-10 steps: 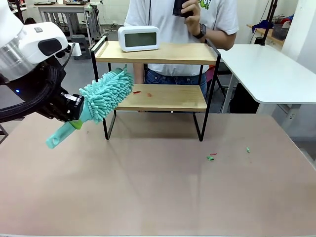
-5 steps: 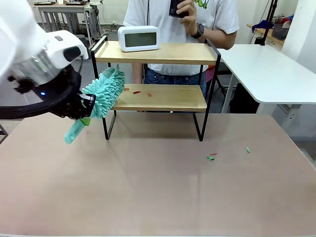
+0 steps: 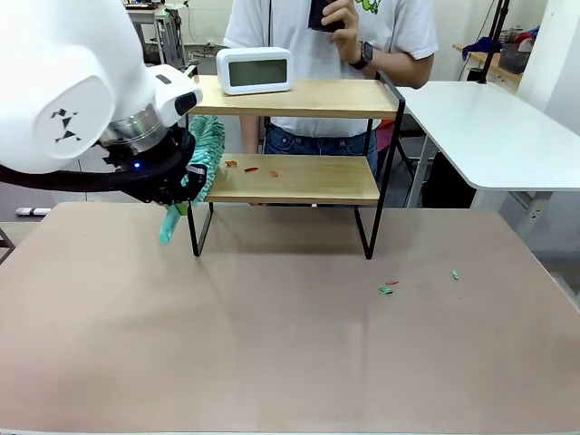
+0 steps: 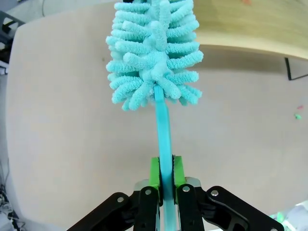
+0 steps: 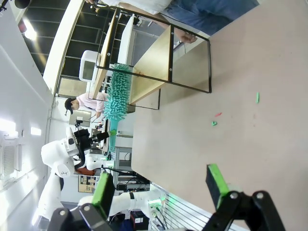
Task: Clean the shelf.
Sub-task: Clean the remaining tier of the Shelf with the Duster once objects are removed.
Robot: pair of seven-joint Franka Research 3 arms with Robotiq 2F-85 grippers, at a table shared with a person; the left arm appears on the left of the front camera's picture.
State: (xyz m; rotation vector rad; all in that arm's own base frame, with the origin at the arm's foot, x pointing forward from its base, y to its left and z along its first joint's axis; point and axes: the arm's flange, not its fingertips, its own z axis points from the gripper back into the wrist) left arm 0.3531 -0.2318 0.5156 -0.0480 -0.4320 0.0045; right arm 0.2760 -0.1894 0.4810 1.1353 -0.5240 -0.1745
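Now | shelf (image 3: pixel 308 95): two pale boards, black frame | left pincer (image 4: pixel 166 169) clamps duster (image 4: pixel 154 53) | right pincer (image 5: pixel 160 185) released

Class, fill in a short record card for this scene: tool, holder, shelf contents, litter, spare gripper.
Tool: teal fluffy microfibre duster
Holder: left gripper, shut on its handle
Duster head: at the left end of the two-tier wooden shelf with black frame
Top board: white digital clock
Lower board: small red scraps
Brown tabletop: green and red scraps
Right gripper: open, empty
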